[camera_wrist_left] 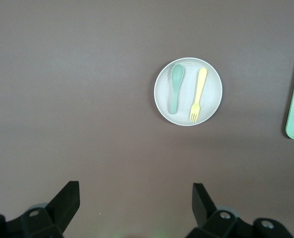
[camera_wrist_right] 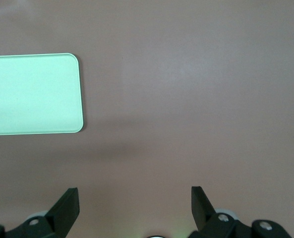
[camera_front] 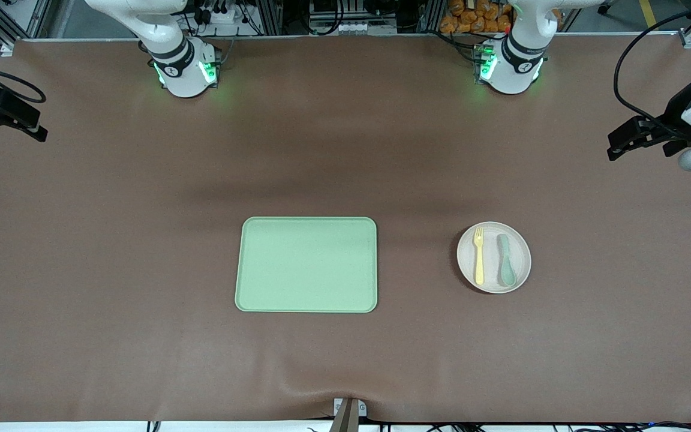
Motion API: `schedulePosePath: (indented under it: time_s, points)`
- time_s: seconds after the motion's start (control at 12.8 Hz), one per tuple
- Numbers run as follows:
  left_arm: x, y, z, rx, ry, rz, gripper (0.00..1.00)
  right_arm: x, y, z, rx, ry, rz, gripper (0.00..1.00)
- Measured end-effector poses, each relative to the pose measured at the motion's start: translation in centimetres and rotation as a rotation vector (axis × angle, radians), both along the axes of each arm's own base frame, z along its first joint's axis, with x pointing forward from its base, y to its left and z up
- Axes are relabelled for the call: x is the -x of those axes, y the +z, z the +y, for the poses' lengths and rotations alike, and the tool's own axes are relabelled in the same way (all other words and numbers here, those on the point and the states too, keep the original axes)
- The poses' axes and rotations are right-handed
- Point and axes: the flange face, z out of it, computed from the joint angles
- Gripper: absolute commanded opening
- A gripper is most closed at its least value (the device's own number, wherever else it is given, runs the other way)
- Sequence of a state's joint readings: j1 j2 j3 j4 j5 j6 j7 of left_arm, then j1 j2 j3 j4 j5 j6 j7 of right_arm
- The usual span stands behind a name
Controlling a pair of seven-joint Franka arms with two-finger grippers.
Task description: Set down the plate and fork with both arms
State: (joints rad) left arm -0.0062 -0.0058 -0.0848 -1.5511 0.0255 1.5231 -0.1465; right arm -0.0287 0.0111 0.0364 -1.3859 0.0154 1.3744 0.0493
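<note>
On the brown tabletop [camera_front: 141,240], toward the left arm's end from the green tray [camera_front: 306,264], sits the off-white plate [camera_front: 519,240], well apart from the tray and about level with it. Lying on the plate, side by side: the yellow fork [camera_front: 478,257] on the tray side, the grey-green spoon [camera_front: 505,260] on the side away from the tray. Tray bare, no plate or fork on it yet.

Left gripper [camera_front: 636,141] up over the tabletop edge at the left arm's end, well apart from the plate, fingers spread wide, holding nothing. Right gripper [camera_front: 6,114] over the tabletop edge at the right arm's end, well apart from the tray, fingers likewise wide and empty. Neither arm near its target; task not begun.

Likely risks from here: mistaking the spoon for the fork, given how close together they lie. Pinching a thin, flat fork off a shallow plate probably nudges the plate or drags the spoon along. Gripping the plate by its low rim likely tilts it, letting loose cutlery slide off. Reaching for the plate with both arms at once invites a clash between them beside the tray.
</note>
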Motion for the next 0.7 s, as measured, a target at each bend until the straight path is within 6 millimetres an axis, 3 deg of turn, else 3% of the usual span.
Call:
schedulePosePath:
  time_s: [0.7]
  points:
    - [-0.20, -0.95, 0.29, -0.001, 0.005, 0.023, 1.00, -0.03, -0.05, -0.35, -0.001, -0.007, 0.001, 1.00]
